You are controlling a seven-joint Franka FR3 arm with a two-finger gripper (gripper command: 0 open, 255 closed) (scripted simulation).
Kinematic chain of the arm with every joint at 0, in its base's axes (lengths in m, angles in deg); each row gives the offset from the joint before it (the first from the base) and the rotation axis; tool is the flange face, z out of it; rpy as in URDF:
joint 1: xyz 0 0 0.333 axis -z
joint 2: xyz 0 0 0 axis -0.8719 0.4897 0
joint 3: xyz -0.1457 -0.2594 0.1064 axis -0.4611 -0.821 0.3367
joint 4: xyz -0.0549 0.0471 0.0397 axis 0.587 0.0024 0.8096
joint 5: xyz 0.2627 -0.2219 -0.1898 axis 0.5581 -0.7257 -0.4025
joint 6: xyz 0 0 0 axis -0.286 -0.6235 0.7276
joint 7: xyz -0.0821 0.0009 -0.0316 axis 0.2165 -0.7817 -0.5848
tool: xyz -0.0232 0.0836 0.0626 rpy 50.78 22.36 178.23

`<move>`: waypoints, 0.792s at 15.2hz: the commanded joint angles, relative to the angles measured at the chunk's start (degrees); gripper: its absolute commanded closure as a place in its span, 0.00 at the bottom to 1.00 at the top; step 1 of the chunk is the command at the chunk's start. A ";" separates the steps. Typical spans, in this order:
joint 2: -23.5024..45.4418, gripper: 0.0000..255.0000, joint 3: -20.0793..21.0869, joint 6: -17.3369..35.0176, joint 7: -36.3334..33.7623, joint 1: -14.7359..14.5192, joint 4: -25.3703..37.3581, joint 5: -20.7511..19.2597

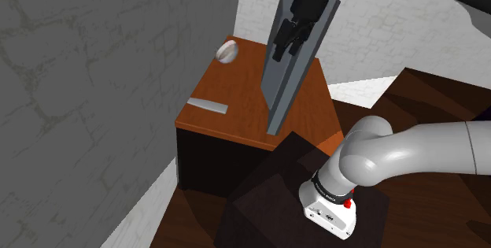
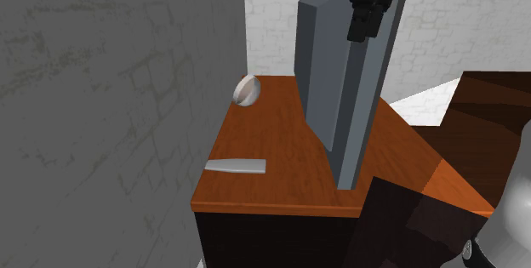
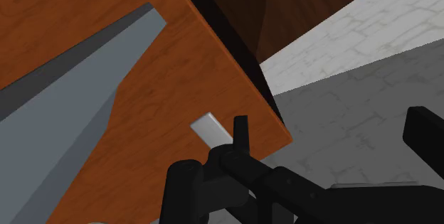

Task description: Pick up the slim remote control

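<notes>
In the shoulder view, the slim, flat, pale-grey remote control (image 1: 208, 105) lies on the orange-brown wooden tabletop (image 1: 244, 81), close to the edge that runs along the grey wall (image 1: 79, 89). The all-black gripper (image 1: 286, 49) hangs high above the wood, in front of a tall grey wedge-shaped slab (image 1: 287, 89). The remote sits at about eight o'clock from it, well apart. A pale rounded object (image 1: 227, 51) rests at nine o'clock from the gripper. The height probably serves to clear the slab.

In the second exterior view, the remote (image 2: 236, 166) lies flat near the tabletop's (image 2: 281, 139) near corner, at seven o'clock from the gripper (image 2: 364, 24). The rounded object (image 2: 246, 90) stands at twelve o'clock from the remote, well apart. The slab (image 2: 340, 96) rises between the gripper and much of the wood.

In the wrist view, the gripper (image 3: 333, 126) has its fingers (image 3: 242, 131) released, standing wide apart with nothing clasped. The remote (image 3: 210, 128) shows just beside one fingertip, near the edge of the tabletop (image 3: 178, 66); the slab (image 3: 64, 130) lies farther off. Flat as the remote lies, a grasp from above across its narrow width looks apt.
</notes>
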 commanded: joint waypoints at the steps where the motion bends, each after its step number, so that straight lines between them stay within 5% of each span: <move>1: 0.00 0.00 0.00 0.00 0.00 0.00 0.00 0.00; 12: 14.56 0.00 -3.88 19.11 11.58 -0.59 -6.14 -3.17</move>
